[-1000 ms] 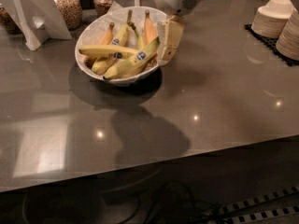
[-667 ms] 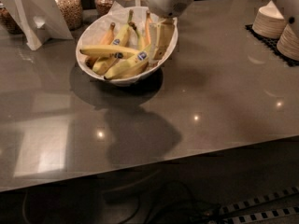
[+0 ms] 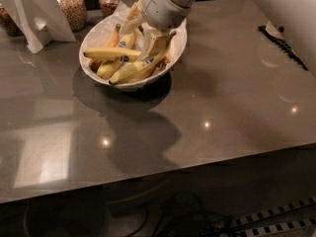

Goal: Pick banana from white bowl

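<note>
The wide white bowl (image 3: 101, 28) with a crinkled wall stands at the back left of the grey table. It holds several yellow bananas (image 3: 112, 54), some with blue stickers. My gripper (image 3: 154, 44) comes in from the top on the white arm and is down inside the bowl's right half, among the bananas. It touches or nearly touches the bananas there. The arm's wrist hides the bowl's far right rim.
Two glass jars of grains (image 3: 72, 7) and a folded white paper stand (image 3: 38, 15) sit behind the bowl to the left. The arm's large white body (image 3: 291, 19) covers the back right corner, above a black mat (image 3: 277, 42). Cables lie on the floor below the table's front edge (image 3: 163, 179).
My gripper has moved left from the bowl's right rim and down into the bowl among the bananas. The arm now covers the back right of the table.
</note>
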Controlling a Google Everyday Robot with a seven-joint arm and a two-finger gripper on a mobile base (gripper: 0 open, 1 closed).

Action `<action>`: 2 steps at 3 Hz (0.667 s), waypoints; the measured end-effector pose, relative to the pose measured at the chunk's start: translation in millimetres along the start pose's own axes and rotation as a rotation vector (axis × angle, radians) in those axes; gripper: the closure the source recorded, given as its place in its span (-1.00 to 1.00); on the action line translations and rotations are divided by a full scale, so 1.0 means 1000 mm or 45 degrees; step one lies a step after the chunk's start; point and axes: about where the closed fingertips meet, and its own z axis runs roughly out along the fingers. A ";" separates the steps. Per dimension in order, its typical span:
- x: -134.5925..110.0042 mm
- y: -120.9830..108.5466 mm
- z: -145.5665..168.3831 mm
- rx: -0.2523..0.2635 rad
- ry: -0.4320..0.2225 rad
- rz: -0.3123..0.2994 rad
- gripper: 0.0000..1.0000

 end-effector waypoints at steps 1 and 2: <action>0.003 0.011 0.008 -0.047 0.008 -0.011 0.34; 0.007 0.022 0.013 -0.088 0.014 -0.006 0.18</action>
